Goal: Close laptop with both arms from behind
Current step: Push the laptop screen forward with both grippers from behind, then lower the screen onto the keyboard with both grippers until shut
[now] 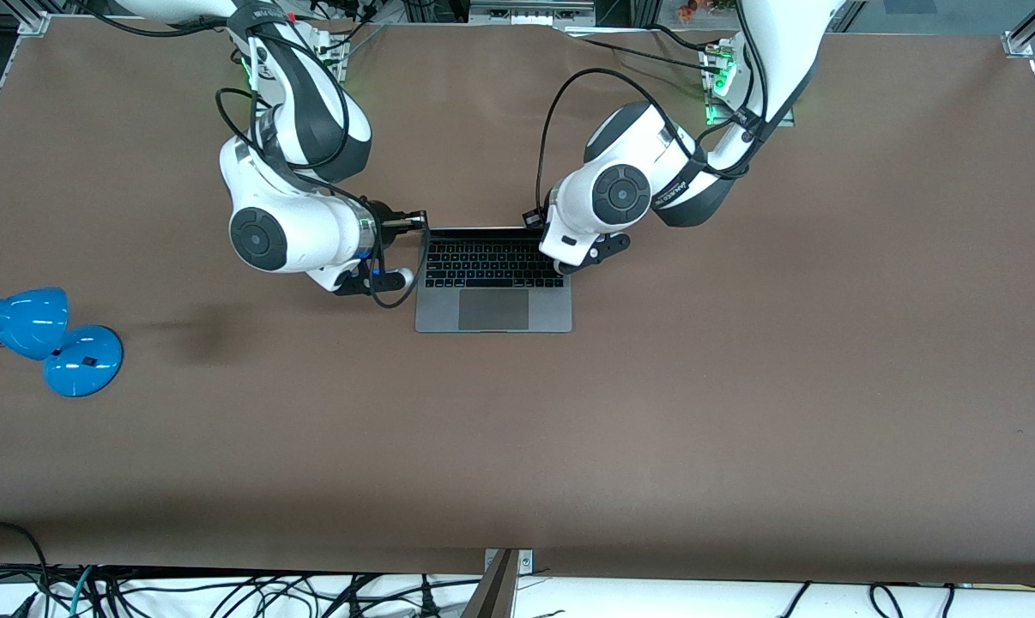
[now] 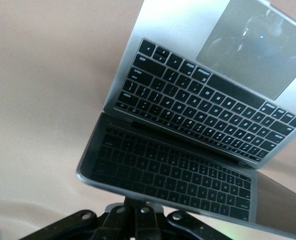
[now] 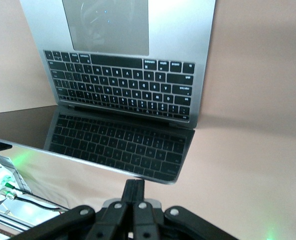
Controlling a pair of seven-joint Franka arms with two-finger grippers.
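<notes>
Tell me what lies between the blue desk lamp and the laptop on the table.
Only bare brown table, as the front view shows. The blue desk lamp stands toward the right arm's end; the open laptop sits mid-table. The right gripper hangs just beside the laptop's edge.

Even overhead light leaves the brown table (image 1: 741, 386) bright, with only a faint smudged shadow near the blue desk lamp (image 1: 45, 339). In both wrist views the laptop (image 2: 197, 95) screen mirrors its keyboard, the trackpad shows pale glare, and the near gripper parts are soft and blurred.
</notes>
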